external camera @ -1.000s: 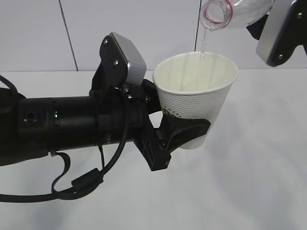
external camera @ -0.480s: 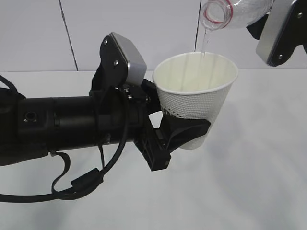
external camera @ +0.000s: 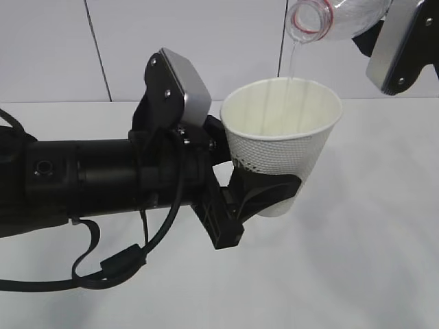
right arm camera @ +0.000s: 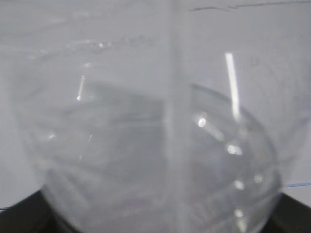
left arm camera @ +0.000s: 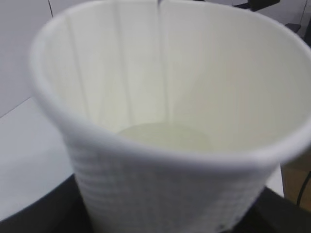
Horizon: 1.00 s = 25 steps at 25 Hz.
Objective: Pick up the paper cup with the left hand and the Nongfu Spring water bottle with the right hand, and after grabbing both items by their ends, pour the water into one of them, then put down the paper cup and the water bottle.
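Even, bright light falls on my white table (external camera: pixel 357 274), with soft shadows. My wrist views are blurred; glints streak the bottle (right arm camera: pixel 146 145).

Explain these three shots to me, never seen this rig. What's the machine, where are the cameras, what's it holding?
It is a robot with two black arms, each ending in a hand, working over a white table. The wide shot comes from a camera standing in front. The other two come from cameras on the wrists, so each looks along its own hand.

The left hand grips the paper cup low on its wall, upright and lifted above the table. The left wrist view looks straight into that cup; a little liquid seems to lie at the bottom.

The right hand, mostly out of frame at the upper right, holds the Nongfu Spring water bottle tilted mouth-down over the cup. A thin stream of water falls into it. The right wrist view is filled by the clear bottle.
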{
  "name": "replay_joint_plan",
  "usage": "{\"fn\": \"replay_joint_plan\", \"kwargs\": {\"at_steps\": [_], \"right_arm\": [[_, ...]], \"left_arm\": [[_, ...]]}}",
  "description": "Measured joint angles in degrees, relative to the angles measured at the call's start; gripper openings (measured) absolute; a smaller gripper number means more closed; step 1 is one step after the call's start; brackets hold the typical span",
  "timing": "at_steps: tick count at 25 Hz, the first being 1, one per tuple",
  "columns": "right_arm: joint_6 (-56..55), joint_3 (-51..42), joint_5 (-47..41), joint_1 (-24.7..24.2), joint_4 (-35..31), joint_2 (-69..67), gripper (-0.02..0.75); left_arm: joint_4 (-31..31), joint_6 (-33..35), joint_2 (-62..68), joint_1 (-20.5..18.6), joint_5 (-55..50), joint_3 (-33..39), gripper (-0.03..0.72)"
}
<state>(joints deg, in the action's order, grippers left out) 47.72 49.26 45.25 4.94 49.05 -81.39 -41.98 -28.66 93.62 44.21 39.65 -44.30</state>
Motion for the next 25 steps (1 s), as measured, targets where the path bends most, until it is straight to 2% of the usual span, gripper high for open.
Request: {"fn": "replay_joint_plan", "kwargs": {"at_steps": [25], "right_arm": [[0.2, 0.1, 0.0, 0.0, 0.0, 0.0, 0.519]], "left_arm": [[-1.2, 0.0, 0.0, 0.0, 0.0, 0.0, 0.488]]}}
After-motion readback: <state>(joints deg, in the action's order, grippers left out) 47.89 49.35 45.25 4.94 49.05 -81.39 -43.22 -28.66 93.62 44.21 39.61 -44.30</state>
